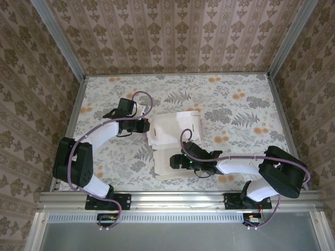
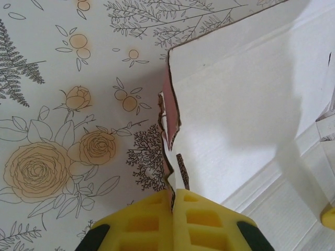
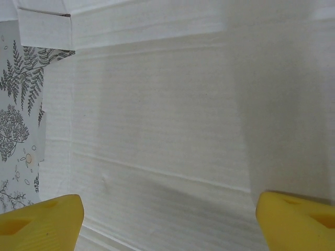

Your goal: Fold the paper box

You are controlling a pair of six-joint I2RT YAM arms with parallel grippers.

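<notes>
Pink paper box (image 2: 235, 104) edge disappears between left gripper (image 2: 174, 194) fingers.

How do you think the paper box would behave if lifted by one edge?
Probably floppy: the paper box is thin, creased card lying open, so it would likely hinge and sag. It looks light for its spread. The edge pinched in the left gripper looks ragged, so it might tear.
</notes>
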